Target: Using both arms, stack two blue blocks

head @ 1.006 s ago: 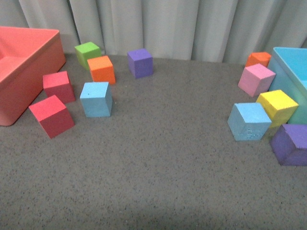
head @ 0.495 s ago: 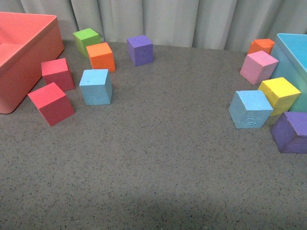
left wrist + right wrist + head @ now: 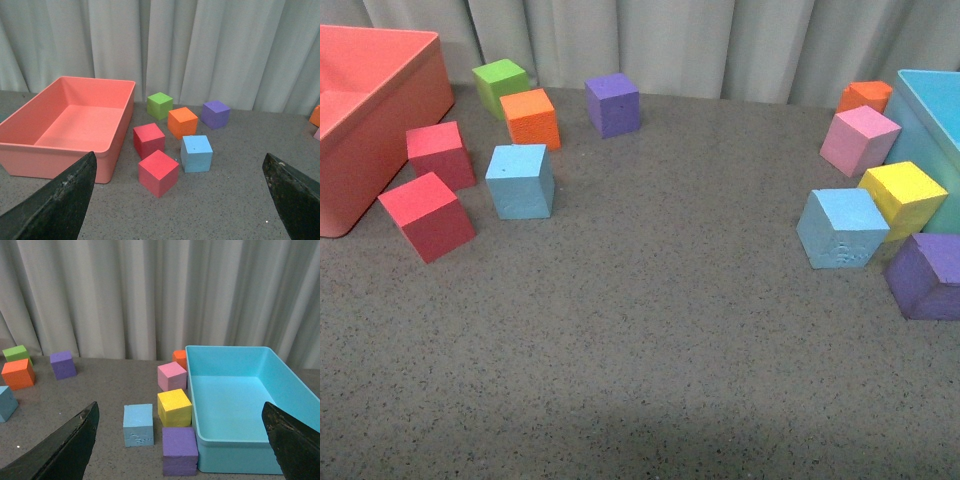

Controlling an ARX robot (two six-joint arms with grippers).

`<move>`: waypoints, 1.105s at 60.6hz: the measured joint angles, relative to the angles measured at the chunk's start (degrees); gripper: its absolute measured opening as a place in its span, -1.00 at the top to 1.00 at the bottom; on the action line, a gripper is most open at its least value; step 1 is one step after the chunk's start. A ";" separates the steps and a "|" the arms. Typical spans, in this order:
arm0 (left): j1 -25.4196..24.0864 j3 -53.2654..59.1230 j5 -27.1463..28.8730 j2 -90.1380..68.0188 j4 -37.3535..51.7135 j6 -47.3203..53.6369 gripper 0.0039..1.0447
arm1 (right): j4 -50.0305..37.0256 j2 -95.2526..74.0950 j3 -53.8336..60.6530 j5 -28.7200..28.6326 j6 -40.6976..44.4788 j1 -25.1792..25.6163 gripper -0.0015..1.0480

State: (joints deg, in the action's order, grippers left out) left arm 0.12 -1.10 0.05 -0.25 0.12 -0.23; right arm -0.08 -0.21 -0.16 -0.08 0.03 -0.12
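Observation:
Two blue blocks rest on the grey table, far apart. One blue block [image 3: 520,180] stands at the left beside two red cubes, and the left wrist view shows it [image 3: 196,153] ahead of my left gripper [image 3: 179,165], which is open and empty. The other blue block [image 3: 841,227], with a scuffed front face, sits at the right against a yellow cube. It [image 3: 138,424] lies ahead of my right gripper [image 3: 180,405], also open and empty. Neither arm shows in the front view.
A coral bin [image 3: 380,120] stands at the far left and a turquoise bin [image 3: 932,130] at the far right. Red [image 3: 428,215], orange [image 3: 531,117], green [image 3: 500,84], purple [image 3: 613,104], pink [image 3: 858,140] and yellow [image 3: 902,198] cubes surround the blue ones. A curtain closes the back.
The front view's framing shifted slightly a second ago and has been still since. No block has moved on the table.

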 joint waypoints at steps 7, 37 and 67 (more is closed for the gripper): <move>0.00 0.00 -0.02 0.00 0.00 0.00 -0.88 | -1.88 -0.85 0.02 7.43 3.15 -2.16 -0.81; 0.00 0.00 -0.07 0.00 0.00 0.00 -0.88 | -23.12 -74.14 -24.55 7.45 2.16 -4.13 -0.81; 0.00 0.00 -0.07 0.00 0.00 0.00 -0.88 | -4.94 -106.90 -54.12 2.10 -5.86 -6.38 -0.81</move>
State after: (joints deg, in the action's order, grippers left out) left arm 0.12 -1.10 -0.01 -0.25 0.12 -0.23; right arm -5.02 -107.11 -54.28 2.02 -5.82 -6.50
